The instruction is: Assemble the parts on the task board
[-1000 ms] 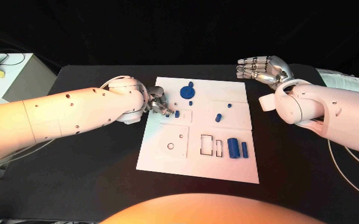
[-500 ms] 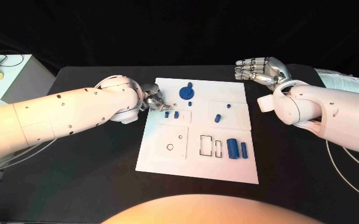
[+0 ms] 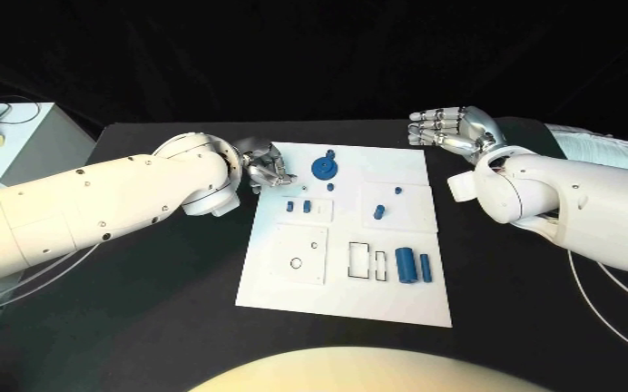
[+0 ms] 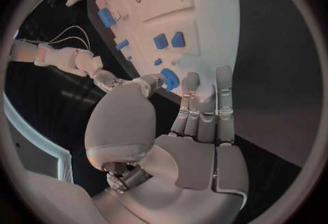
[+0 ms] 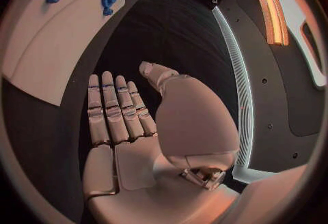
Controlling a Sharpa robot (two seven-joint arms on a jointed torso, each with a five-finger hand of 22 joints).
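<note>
Left hand has lifted off the two upright parts.

The white task board lay flat mid-table. A round blue gear sat toward its 12 o'clock edge, two small blue blocks at 10 o'clock, and two upright blue cylinders toward 4 o'clock, beside rectangular cut-outs.

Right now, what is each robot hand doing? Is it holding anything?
Left hand: open, fingers straight, holding nothing, at the edge of the white board.
Right hand: open, fingers straight, holding nothing, over the black table.
</note>
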